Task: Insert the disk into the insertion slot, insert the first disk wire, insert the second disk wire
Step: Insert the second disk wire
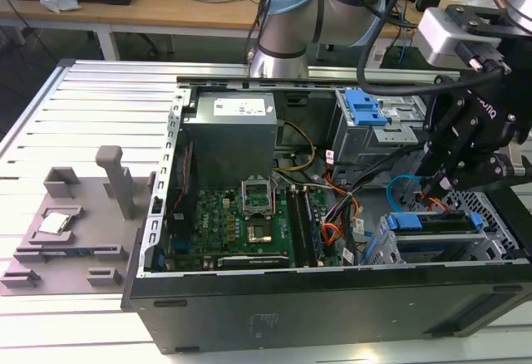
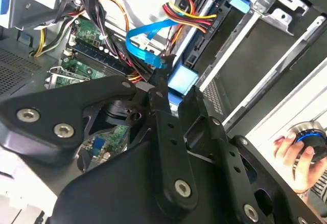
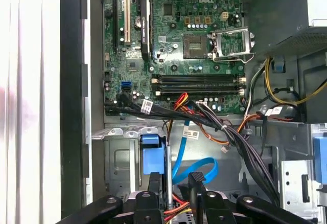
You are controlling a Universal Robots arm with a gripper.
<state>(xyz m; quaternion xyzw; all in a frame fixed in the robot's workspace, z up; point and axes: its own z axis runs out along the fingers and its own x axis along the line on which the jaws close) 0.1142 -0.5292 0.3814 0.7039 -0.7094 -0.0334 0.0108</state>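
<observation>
Black pincer point(image 1: 438, 188) was held just above the disk point(image 1: 432, 221), at the exterior view's right of the open computer case point(image 1: 291, 314); whether it was clamped on anything could not be told; the disk, clipped in its blue carrier, was seated in the insertion slot point(image 1: 389, 249); a blue wire point(image 3: 204, 165) was looped close by the pincer's tip.

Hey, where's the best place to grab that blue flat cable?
Probably take the blue flat cable just behind its dark plug end, jaws across the two flat faces, coming from above the open case. The ribbon is thin and floppy, the plug solid.
</observation>
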